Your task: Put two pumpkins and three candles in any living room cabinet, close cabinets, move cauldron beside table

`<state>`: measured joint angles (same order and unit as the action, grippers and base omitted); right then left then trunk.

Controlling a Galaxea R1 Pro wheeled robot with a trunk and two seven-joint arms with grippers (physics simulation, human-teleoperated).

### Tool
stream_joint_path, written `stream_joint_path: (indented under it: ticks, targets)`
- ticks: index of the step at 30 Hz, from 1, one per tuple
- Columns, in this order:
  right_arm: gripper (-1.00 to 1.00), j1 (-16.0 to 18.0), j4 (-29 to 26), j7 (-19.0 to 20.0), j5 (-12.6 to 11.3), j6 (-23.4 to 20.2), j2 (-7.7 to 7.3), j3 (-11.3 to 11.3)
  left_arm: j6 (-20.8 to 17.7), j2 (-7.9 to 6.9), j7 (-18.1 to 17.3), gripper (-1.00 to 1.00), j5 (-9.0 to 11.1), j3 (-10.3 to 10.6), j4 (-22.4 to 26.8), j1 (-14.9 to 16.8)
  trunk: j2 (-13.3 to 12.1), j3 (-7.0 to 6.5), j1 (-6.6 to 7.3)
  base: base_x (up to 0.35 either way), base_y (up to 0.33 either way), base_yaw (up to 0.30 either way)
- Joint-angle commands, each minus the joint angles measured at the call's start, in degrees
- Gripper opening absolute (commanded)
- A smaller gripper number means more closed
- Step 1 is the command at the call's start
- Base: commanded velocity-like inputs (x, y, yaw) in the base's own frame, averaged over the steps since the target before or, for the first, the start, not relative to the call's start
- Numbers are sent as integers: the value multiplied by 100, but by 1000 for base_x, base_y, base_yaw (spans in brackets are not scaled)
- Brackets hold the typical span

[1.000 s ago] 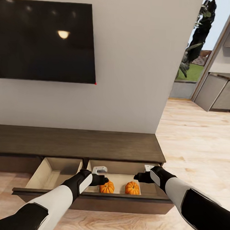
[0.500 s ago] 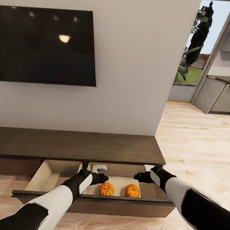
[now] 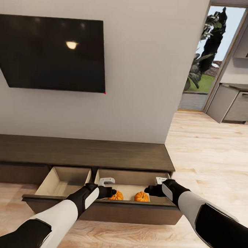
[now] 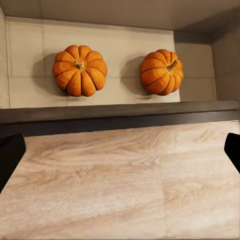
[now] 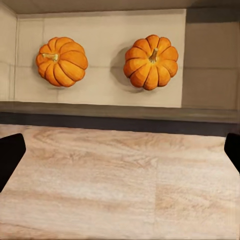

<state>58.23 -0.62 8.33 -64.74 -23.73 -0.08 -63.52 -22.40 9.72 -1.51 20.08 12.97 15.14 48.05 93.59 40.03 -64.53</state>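
Two orange pumpkins [image 3: 116, 196] [image 3: 142, 196] lie side by side in the right half of the open drawer of the dark-brown cabinet [image 3: 82, 152]. The drawer front [image 3: 104, 211] hides their lower parts. My left gripper [image 3: 111, 192] hangs open just before the left pumpkin [image 4: 80, 70], with its fingertips [image 4: 10, 155] wide apart and nothing between them. My right gripper [image 3: 149, 191] is open too, close to the right pumpkin [image 5: 151, 61]. Both wrist views look down past the drawer's front edge [image 4: 120, 112] onto the wooden floor, with both pumpkins [image 4: 161, 71] [image 5: 61, 61] beyond it.
The drawer's left half [image 3: 63, 181] shows only pale wood. A black TV [image 3: 51, 53] hangs on the wall above the cabinet. To the right, light wooden floor [image 3: 209, 162] runs to a doorway [image 3: 202, 70] and grey kitchen units [image 3: 235, 105].
The whole picture has shifted: the camera has backed off and tipped up a little. The drawer front now covers more of the pumpkins. Both arms keep their pose and stay open.
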Motion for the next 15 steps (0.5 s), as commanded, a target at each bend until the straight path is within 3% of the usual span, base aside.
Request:
stream_joint_path:
  ticks: [1,15]
  targets:
    - [100,5,0,12,-25,-18,-1,-50,-20,-4,1,100,34,30,6,3,3,5,3,-157,0,0]
    - [100,5,9,-7,-42,-1,-1,-55,282,-30,-3,100,21,29,6,2,3,4,3,-14,0,0]
